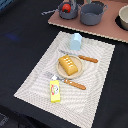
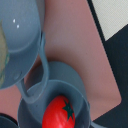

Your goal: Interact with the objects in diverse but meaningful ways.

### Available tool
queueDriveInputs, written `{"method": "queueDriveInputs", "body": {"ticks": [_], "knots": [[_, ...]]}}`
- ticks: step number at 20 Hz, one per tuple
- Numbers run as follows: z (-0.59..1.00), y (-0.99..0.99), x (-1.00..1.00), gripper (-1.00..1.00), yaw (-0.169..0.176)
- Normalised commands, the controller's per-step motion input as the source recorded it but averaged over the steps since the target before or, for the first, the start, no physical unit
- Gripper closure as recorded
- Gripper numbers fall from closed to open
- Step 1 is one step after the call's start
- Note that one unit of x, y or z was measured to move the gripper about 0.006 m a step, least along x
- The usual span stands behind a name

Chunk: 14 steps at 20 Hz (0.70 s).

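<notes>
Surface: dark tabletop w/ pale woven placemat (image 1: 35, 85); pink-brown tray (image 1: 112, 31) at the far edge, toward the exterior view's right.

Items on mat:
- pale blue carton (image 1: 75, 41), upright, far end of mat.
- orange-yellow bread loaf (image 1: 70, 65) on round tan plate (image 1: 60, 71), mid-mat.
- yellow butter block (image 1: 55, 91), near end, long axis running roughly near-to-far.
- 2 wooden-handled cutlery pcs: one (image 1: 80, 57) beyond the plate, one (image 1: 67, 81) betw. plate and butter.

Items on tray:
- grey two-handled pot (image 1: 93, 13), appears empty.
- smaller grey pot (image 1: 68, 10) just beside it on the exterior view's left, holding the red ball-like food (image 1: 65, 7). Wrist view shows that food (image 2: 58, 112) is a toy tomato w/ green stalk, lying inside the small pot (image 2: 35, 97); larger pot rim (image 2: 22, 45) close alongside, handles nearly touching.
- white-rimmed bowl (image 1: 123, 17) at the frame edge.

Gripper: fingers out of wrist frame, but spread wide open. Fingers just visible at top edge of exterior view.

Key relation: wrist cam looks down into both pots, so the tomato prob. lies near-straight below the hand. Round item, no long axis; a straight-down reach would need to clear the small pot's rim.

View diffs: exterior gives whole layout and mat items; wrist alone gives tomato detail and the pots' closeness.
</notes>
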Motion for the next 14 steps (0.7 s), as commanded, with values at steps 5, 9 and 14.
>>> {"method": "queueDriveInputs", "body": {"ticks": [5, 9, 14], "knots": [[-0.19, 0.18, 0.29, -1.00, 0.000], [-0.13, 0.15, 0.37, -1.00, 0.000], [-0.18, 0.22, 0.28, -1.00, 0.000]]}}
